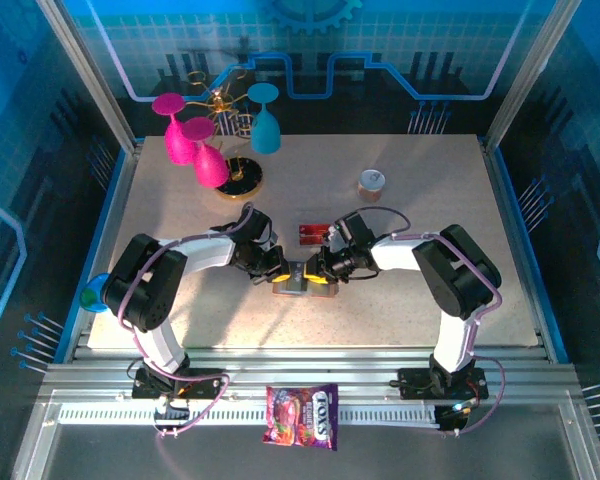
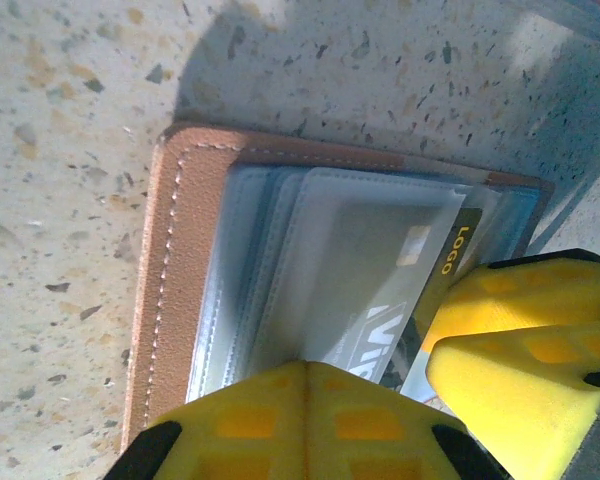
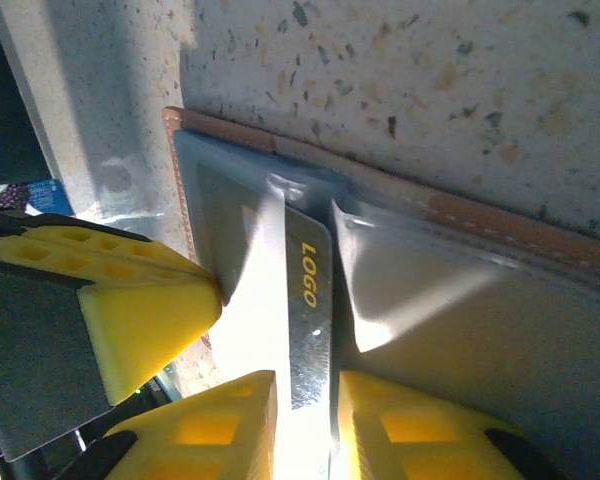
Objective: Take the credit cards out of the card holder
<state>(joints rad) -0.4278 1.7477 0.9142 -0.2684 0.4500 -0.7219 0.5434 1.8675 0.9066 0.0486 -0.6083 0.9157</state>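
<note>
The tan-brown card holder lies open on the table between both grippers, its brown cover under grey-blue clear pockets. My left gripper is shut on a clear pocket leaf of the holder. A dark credit card marked "LOGO" sticks out of a pocket, and my right gripper is closing on it. The two grippers almost touch above the holder. One red credit card lies flat on the table just behind them.
A small can stands at the back right. Pink and blue wine glasses hang on a rack at the back left. A colourful candy packet lies on the front rail.
</note>
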